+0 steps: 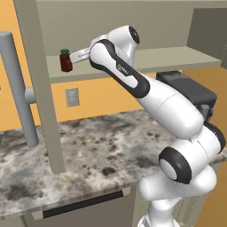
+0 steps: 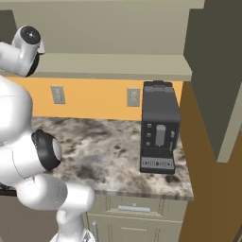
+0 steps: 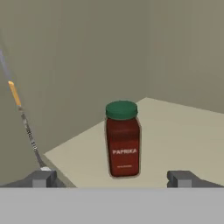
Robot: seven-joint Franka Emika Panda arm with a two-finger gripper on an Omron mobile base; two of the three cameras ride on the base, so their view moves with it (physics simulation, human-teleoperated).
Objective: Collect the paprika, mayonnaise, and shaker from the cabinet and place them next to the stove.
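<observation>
Fingers (image 3: 113,178) spread wide, nothing between them; dark tips low in hand view, flanking small dark red paprika jar with green lid (image 3: 123,140). Jar upright on plain beige shelf (image 3: 183,140) of beige-olive wall cabinet (image 3: 78,65), near front edge, apart from both tips.

Left base view: fingers (image 1: 78,56) just beside jar (image 1: 65,60) at shelf's left end. Mottled grey stone surface (image 1: 88,150) below.

Right base view: black coffee machine (image 2: 159,127) on surface (image 2: 104,146).

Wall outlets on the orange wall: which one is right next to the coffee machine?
The right outlet, just left of the black coffee machine. The left outlet sits apart, nearer the robot's arm.
</observation>
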